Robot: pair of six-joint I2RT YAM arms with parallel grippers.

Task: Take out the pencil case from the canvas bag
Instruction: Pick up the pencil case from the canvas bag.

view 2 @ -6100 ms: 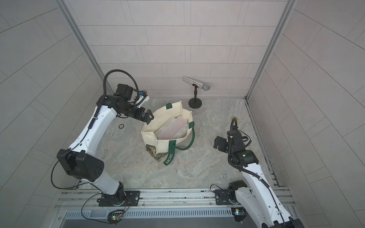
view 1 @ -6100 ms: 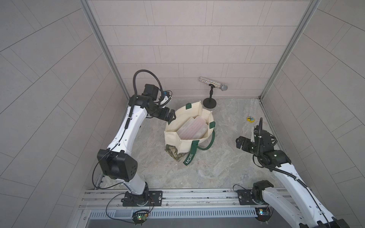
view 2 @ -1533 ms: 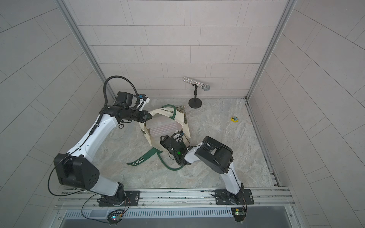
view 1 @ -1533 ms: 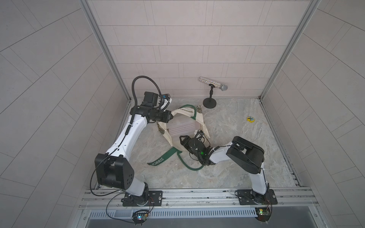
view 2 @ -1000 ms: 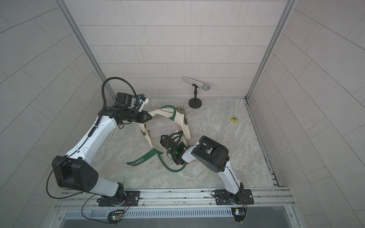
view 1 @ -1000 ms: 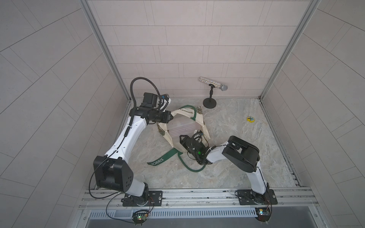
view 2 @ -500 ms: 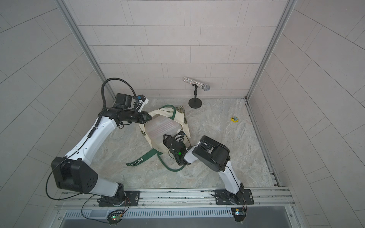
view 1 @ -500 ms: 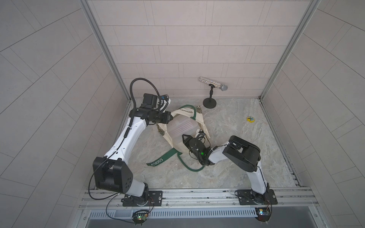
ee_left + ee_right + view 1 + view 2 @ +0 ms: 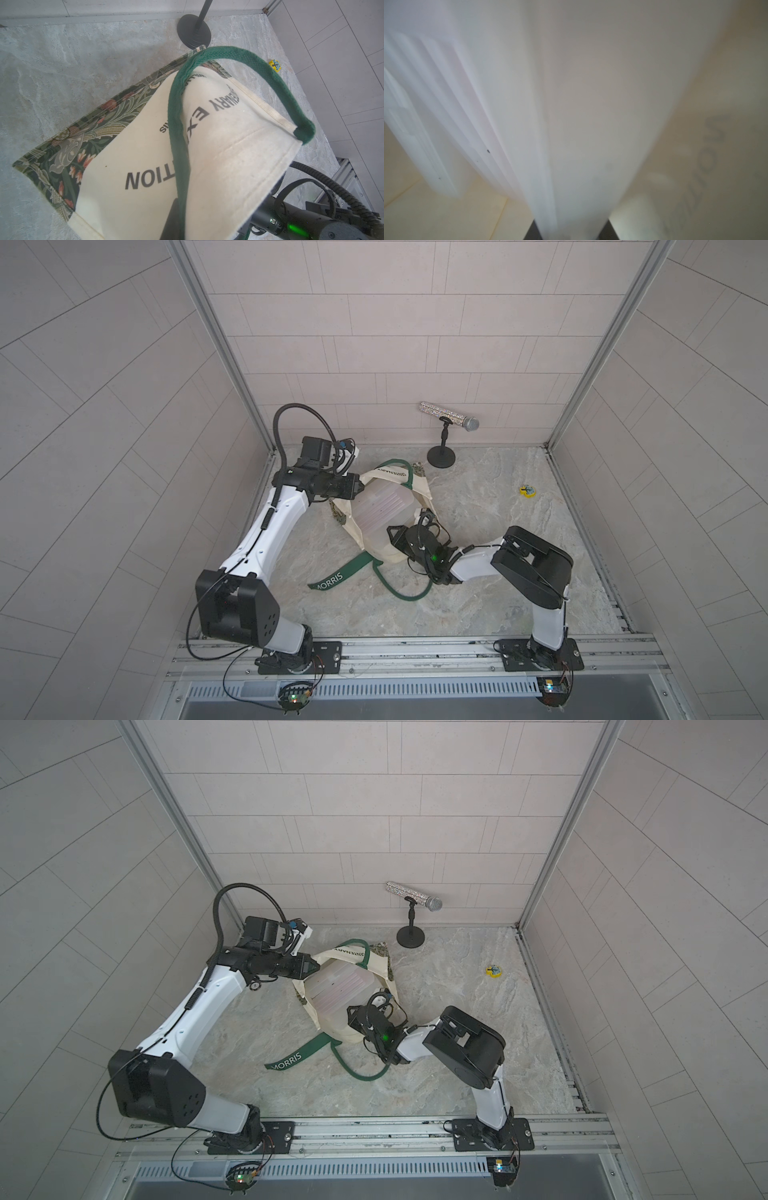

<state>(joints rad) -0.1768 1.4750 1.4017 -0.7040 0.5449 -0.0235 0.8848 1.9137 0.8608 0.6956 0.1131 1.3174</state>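
While the bag (image 9: pixel 384 558) is laid on its side on the floor (image 9: pixel 478 593), its mouth is turned toward the right gripper (image 9: pixel 395 533), which is set just inside the opening. Between that gripper's fingers (image 9: pixel 532 233) the near edge of the case (image 9: pixel 380 508) is pinched, with the jaws drawn narrow upon it. In the right wrist view nearly everything ahead of the gripper is filled by the frosted, translucent case, and cream canvas is seen to either side. In both top views most of the case is seen lying within the bag, between the two grippers. The left gripper (image 9: pixel 358 488) is closed tight on the bag's cream canvas, on the far side of the case from the right gripper. In the left wrist view the lettered side and leafy base are spread just ahead of it, and a green handle (image 9: pixel 270 83) is arched over them. The strap (image 9: pixel 330 578) lettered MORRIS is trailed on the floor near the right gripper. A microphone stand (image 9: pixel 441 456) is stood well beyond both grippers.
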